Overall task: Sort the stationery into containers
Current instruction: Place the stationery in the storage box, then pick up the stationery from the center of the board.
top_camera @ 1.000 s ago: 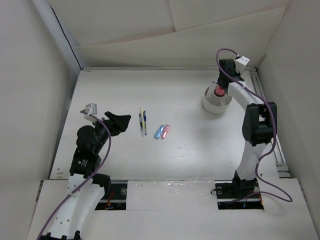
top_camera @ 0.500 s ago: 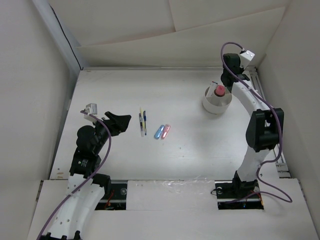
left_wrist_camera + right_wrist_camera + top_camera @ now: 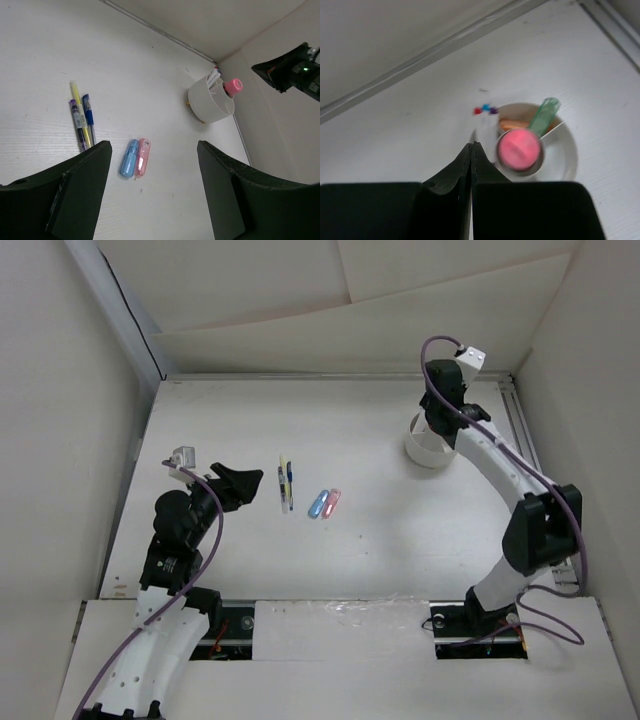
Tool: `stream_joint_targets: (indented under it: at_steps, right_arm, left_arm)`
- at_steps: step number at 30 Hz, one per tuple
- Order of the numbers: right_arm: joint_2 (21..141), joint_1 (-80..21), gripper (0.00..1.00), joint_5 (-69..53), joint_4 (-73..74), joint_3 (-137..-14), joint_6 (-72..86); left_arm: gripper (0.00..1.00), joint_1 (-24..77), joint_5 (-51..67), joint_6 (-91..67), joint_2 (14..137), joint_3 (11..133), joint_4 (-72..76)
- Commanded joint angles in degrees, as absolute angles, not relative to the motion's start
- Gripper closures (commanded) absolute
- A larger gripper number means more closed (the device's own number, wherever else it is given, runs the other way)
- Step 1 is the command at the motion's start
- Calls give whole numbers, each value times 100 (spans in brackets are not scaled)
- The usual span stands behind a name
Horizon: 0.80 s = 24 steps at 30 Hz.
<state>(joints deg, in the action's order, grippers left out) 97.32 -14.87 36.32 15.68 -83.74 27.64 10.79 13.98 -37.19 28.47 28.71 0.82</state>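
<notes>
The white divided cup (image 3: 425,450) stands at the back right. In the right wrist view the cup (image 3: 566,150) holds a pink rounded piece (image 3: 518,149), a green marker (image 3: 543,116), an orange marker (image 3: 512,124) and pens with coloured tips (image 3: 485,109). My right gripper (image 3: 471,146) is shut and empty, above the cup's left rim. Thin pens (image 3: 286,482), a blue marker (image 3: 318,505) and a pink marker (image 3: 333,502) lie mid-table. They also show in the left wrist view: pens (image 3: 81,120), blue marker (image 3: 129,158), pink marker (image 3: 142,157). My left gripper (image 3: 238,483) is open and empty, left of the pens.
White walls close in the table at the back and both sides. A metal rail (image 3: 520,430) runs along the right edge beside the cup. The right arm (image 3: 500,465) arches over the cup and hides part of it.
The right wrist has swung out to the right and back left over the cup. The pink rounded piece stays in the cup. The left arm has not moved.
</notes>
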Motion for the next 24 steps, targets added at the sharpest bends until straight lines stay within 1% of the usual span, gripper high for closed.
stream_joint_targets:
  at_steps: [1, 2, 5, 9, 10, 11, 12, 14, 15, 18, 20, 24]
  right_arm:
    - [8816, -2230, 100, 3235, 1055, -8070, 2760]
    - [8746, -2650, 100, 3130, 1055, -7964, 2760]
    - [8692, -3424, 100, 2857, 1063, -7708, 2654]
    - [9087, -4128, 100, 2305, 1494, -7585, 2769]
    - [9175, -4253, 96, 2233, 1546, -7515, 2769]
    - [9358, -4376, 86, 2232, 1634, -7515, 2829]
    - [9447, -4499, 79, 2172, 1748, -7454, 2830]
    - [9728, -4754, 67, 2171, 1871, -7401, 2830]
    - [9808, -4807, 57, 2171, 2011, -7400, 2908]
    - [10132, -4869, 38, 2030, 2065, -7339, 3023]
    - [10265, -4869, 33, 1838, 1996, -7286, 3085]
    - [10599, -4869, 33, 1705, 1995, -7391, 3137]
  left_arm:
    - [34, 1090, 1494, -3718, 2848, 2813, 404]
    - [34, 1090, 1494, -3718, 2848, 2813, 404]
    - [34, 1090, 1494, -3718, 2848, 2813, 352]
    - [34, 1090, 1494, -3718, 2786, 2813, 352]
    - [34, 1090, 1494, -3718, 2786, 2813, 352]
    - [34, 1090, 1494, -3718, 2786, 2813, 352]
    - [34, 1090, 1494, -3718, 2786, 2813, 352]
    - [34, 1090, 1494, -3718, 2786, 2813, 352]
    - [34, 1090, 1494, -3718, 2786, 2813, 352]
    - [34, 1090, 1494, -3718, 2786, 2813, 352]
    - [34, 1090, 1494, -3718, 2786, 2813, 404]
    - [34, 1090, 1494, -3718, 2734, 2813, 404]
